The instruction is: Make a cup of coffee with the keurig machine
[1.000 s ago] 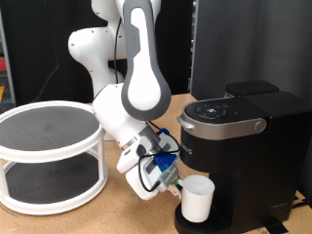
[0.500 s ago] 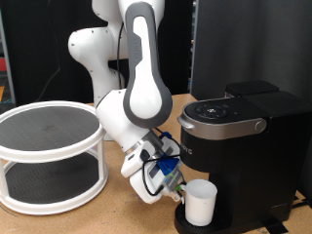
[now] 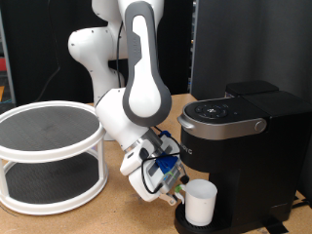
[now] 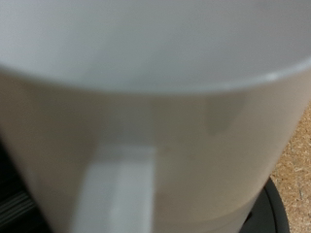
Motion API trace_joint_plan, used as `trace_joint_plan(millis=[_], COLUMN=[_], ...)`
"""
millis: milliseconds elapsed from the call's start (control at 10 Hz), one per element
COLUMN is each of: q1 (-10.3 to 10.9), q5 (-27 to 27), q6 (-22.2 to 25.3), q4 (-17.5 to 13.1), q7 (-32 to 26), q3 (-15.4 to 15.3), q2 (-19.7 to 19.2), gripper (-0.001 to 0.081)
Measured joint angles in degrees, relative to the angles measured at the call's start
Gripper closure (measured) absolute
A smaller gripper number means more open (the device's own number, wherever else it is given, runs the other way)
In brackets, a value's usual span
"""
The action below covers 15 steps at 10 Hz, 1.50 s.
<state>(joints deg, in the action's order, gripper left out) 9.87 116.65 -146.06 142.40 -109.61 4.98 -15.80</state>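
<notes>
Under the brew head of the keurig machine (image 3: 234,146), on its drip tray, the cup (image 3: 200,202) is placed to catch coffee; whether the adjacent gripper (image 3: 177,192) is clamped or open cannot be told.

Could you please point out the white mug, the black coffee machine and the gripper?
White cylindrical mug (image 3: 200,201): exterior view, side wall.
Matte black boxy Keurig machine (image 3: 279,146): exterior view, side panel.
Gripper (image 3: 178,192): exterior view, fingertips at mug.
</notes>
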Motion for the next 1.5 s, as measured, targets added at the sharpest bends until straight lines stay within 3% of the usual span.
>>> trace_joint_plan(millis=[100,200,800,1000,1200,1500], q1=[-0.1,-0.2,-2.1,-3.2,-3.3,-5.5], q5=[-1.0,-3.0,-20.5,-23.4,-23.5,-28.6], q6=[0.0,0.0,0.4,2.1,2.8,11.4], q4=[1.2,2.7,12.0,14.9,15.0,15.1], q7=[0.3,1.6,15.5,16.6,16.6,19.2], q3=[0.0,0.2,1.9,3.1,3.2,6.3], q2=[1.3,3.2,16.3,20.7,20.5,23.7], gripper=[0.0034,0.0009,-0.0002,-0.0002,-0.0002,-0.0002])
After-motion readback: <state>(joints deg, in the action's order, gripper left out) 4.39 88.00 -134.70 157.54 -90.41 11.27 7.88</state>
